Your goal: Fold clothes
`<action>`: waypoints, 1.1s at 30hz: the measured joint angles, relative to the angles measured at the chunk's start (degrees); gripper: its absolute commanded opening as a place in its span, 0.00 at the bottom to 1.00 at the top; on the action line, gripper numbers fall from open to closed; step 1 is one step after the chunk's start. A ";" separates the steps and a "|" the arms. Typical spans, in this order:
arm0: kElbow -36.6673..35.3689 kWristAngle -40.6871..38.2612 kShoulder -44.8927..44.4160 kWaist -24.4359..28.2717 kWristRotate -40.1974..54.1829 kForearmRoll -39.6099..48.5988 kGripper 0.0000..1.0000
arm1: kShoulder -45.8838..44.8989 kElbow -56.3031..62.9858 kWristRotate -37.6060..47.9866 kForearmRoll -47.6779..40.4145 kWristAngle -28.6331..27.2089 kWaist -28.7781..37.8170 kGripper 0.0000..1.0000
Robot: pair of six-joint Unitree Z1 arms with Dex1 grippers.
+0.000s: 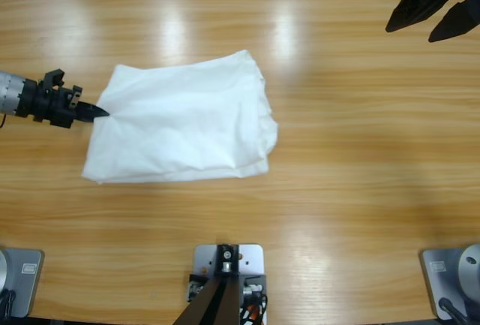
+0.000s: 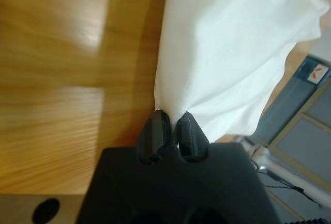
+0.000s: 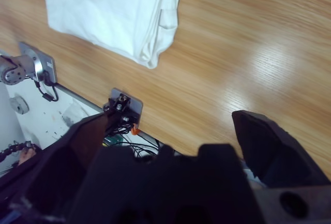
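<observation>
1. While the white T-shirt [image 1: 180,122] lies folded into a rough rectangle on the left half of the wooden bench [image 1: 360,115], the left claw [image 1: 96,112] touches its left edge, coming in from the left side of the high view.
2. Seen from the left wrist, the left claw [image 2: 171,123] has its two black tips nearly together with a bit of the shirt's [image 2: 232,53] white edge pinched between them; I judge it is holding the cloth, lightly and only at the hem.
3. From that claw the shirt stretches straight away, so its long axis runs on in line with the claw, left to right across the bench, with a slight tilt up to the right.
4. At the top right corner of the high view the right claw [image 1: 435,11] hangs, jaws spread wide and holding nothing, well apart from the shirt.
5. Looking along the right claw [image 3: 170,146], the shirt [image 3: 114,12] sits far off at the upper left, its thick layered end nearest.
6. So the left arm is much the nearer; it is likely drawing the whole folded shirt toward the left.
7. No brand, label or readable writing shows on the shirt or bench; the folded cloth looks plain.
</observation>
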 measured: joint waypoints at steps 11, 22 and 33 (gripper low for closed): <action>-8.83 0.91 4.92 5.40 5.93 8.83 0.00 | 0.00 0.00 0.00 0.02 0.00 0.00 1.00; -9.68 1.11 5.83 7.79 7.09 10.24 0.00 | 0.00 0.00 0.00 0.02 0.00 0.00 1.00; -10.78 1.11 5.83 7.54 8.01 12.23 0.01 | -0.01 0.00 0.00 0.02 0.00 0.00 1.00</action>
